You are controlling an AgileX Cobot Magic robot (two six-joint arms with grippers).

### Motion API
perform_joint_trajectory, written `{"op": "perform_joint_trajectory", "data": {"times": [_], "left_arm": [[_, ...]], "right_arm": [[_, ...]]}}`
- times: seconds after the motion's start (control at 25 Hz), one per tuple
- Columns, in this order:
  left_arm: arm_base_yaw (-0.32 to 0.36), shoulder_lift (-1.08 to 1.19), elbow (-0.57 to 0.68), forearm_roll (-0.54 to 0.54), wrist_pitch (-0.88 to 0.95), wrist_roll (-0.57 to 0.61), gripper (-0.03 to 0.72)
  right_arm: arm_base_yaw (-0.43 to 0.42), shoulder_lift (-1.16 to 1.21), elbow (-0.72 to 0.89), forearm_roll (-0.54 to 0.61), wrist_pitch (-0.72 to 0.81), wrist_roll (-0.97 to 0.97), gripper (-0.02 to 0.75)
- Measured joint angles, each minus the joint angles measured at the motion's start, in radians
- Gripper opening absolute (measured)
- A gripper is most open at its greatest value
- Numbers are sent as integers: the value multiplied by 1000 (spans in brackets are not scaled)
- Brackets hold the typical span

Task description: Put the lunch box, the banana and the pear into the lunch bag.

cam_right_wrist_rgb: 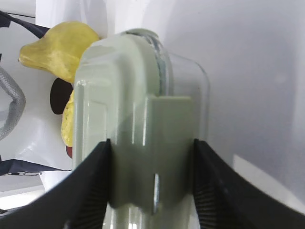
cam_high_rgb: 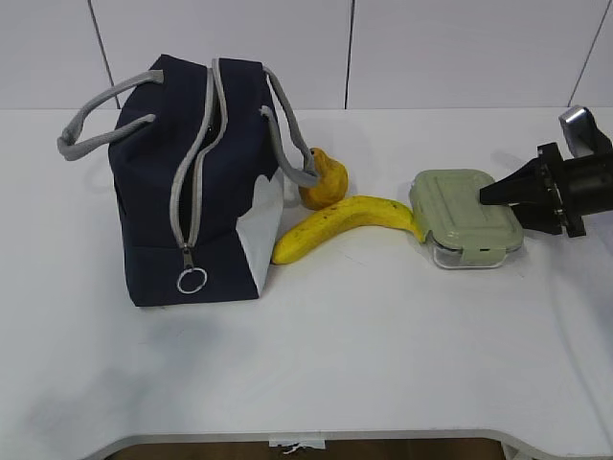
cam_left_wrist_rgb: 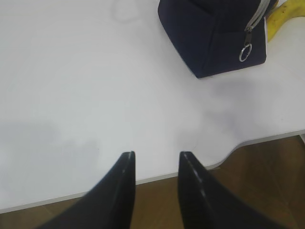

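Note:
The sage-lidded lunch box [cam_high_rgb: 460,213] lies flat on the table at the right. My right gripper [cam_high_rgb: 486,195] comes in from the right; in the right wrist view its jaws press both sides of the lunch box [cam_right_wrist_rgb: 138,86] at the clip, so my right gripper [cam_right_wrist_rgb: 151,145] is shut on it. The banana [cam_high_rgb: 345,222] lies between box and bag, and the pear [cam_high_rgb: 326,180] sits behind it. The navy lunch bag [cam_high_rgb: 158,192] stands at the left. My left gripper [cam_left_wrist_rgb: 156,155] hangs open and empty over the table's front edge, well short of the lunch bag [cam_left_wrist_rgb: 209,28].
The bag's grey handles [cam_high_rgb: 91,134] stick out left and right, and its zipper ring [cam_high_rgb: 192,280] hangs at the front. The table's front edge [cam_left_wrist_rgb: 143,179] runs under my left fingers, with brown floor beyond. A white wall stands behind the table.

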Motion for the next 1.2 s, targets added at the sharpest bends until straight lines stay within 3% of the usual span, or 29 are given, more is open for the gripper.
{"op": "perform_joint_trajectory", "data": {"times": [0.76,1.2], "left_arm": [[0,0,0,-2,-1,0,240],[0,134,-6,-116,-6,0,240]], "right_arm": [[2,-118,-3,-79,-38,173,375],[2,-303,1,-77,-29,268,375]]}}
